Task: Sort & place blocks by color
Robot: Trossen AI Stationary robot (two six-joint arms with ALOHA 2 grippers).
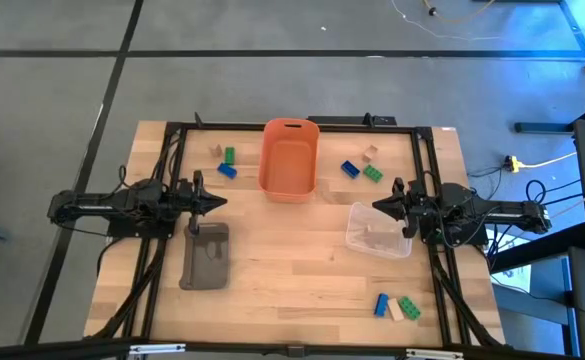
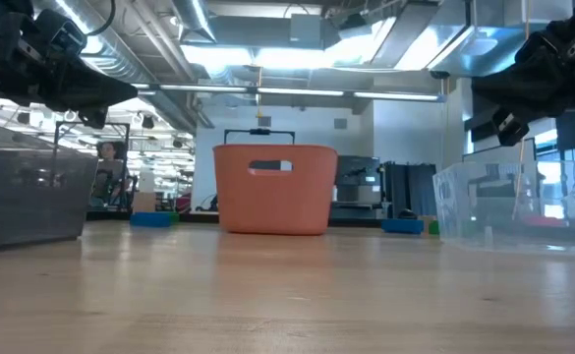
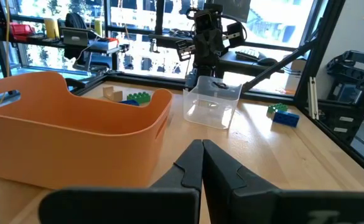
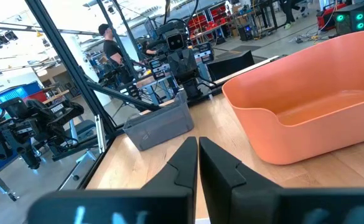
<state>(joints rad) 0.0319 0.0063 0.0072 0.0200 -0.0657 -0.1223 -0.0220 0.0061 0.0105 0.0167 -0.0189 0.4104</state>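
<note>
Three clusters of small blocks lie flat on the wooden table. Tan, green (image 1: pixel 230 155) and blue ones lie left of the orange bin (image 1: pixel 290 160). Tan, blue (image 1: pixel 350 169) and green ones lie to its right. Blue, tan (image 1: pixel 395 311) and green ones lie near the front right. My left gripper (image 1: pixel 217 201) hovers shut at the table's left, pointing level toward the middle, above the far end of the grey tray (image 1: pixel 205 255). My right gripper (image 1: pixel 377 206) hovers shut at the right, facing it, beside the clear bin (image 1: pixel 377 230). Neither holds anything.
The orange bin stands at the far middle, the grey tray at the near left, the clear bin at the right. A black frame (image 1: pixel 172 140) runs along the table's left, far and right sides. Bare wood lies in the near middle (image 1: pixel 292 280).
</note>
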